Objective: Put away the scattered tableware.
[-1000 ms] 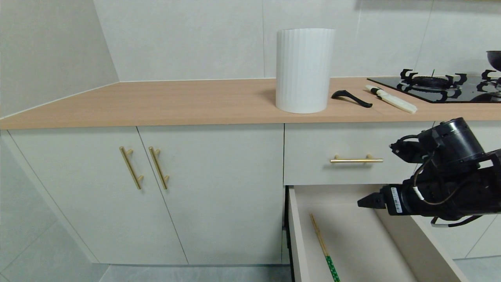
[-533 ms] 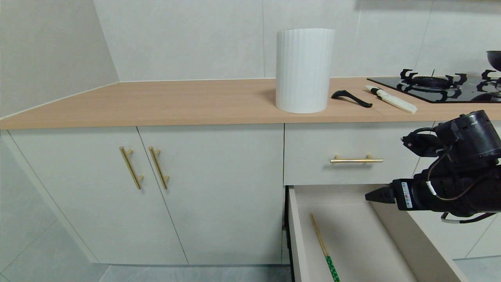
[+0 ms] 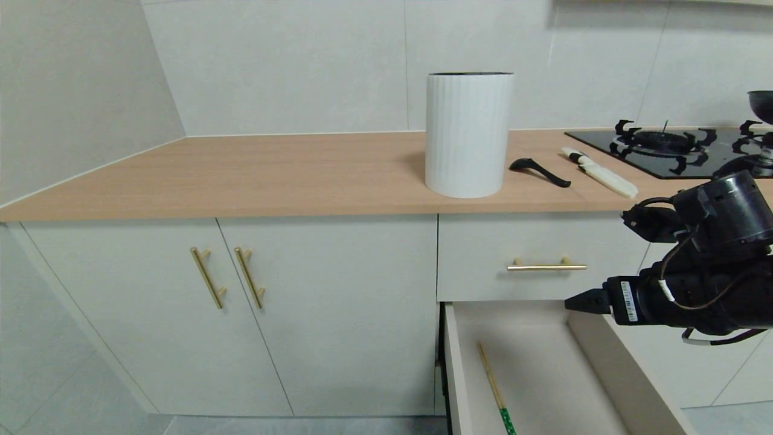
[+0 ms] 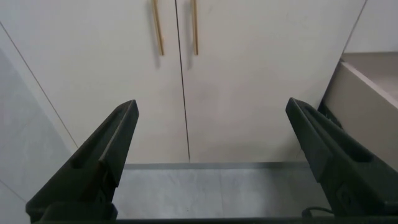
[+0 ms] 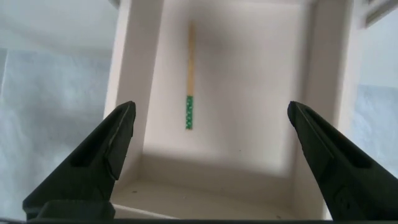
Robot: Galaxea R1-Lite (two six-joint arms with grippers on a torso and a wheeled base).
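Right claw (image 3: 570,300) hangs wide open above the open drawer (image 3: 457,362)
Its fingers are spread far apart with nothing between them, and below lies a green-tipped chopstick (image 3: 493,386), lengthwise on the drawer floor, nearer the wall at 9 o'clock. Up on the desk (image 3: 272,175), a black spoon (image 3: 539,171) sits at 3 o'clock of the white ribbed canister (image 3: 466,136), with a white knife (image 3: 598,172) at 3 o'clock of the spoon, near the gas hob (image 3: 664,148). The left claw (image 4: 211,106), equally spread and empty, faces the cabinet doors (image 4: 249,93)
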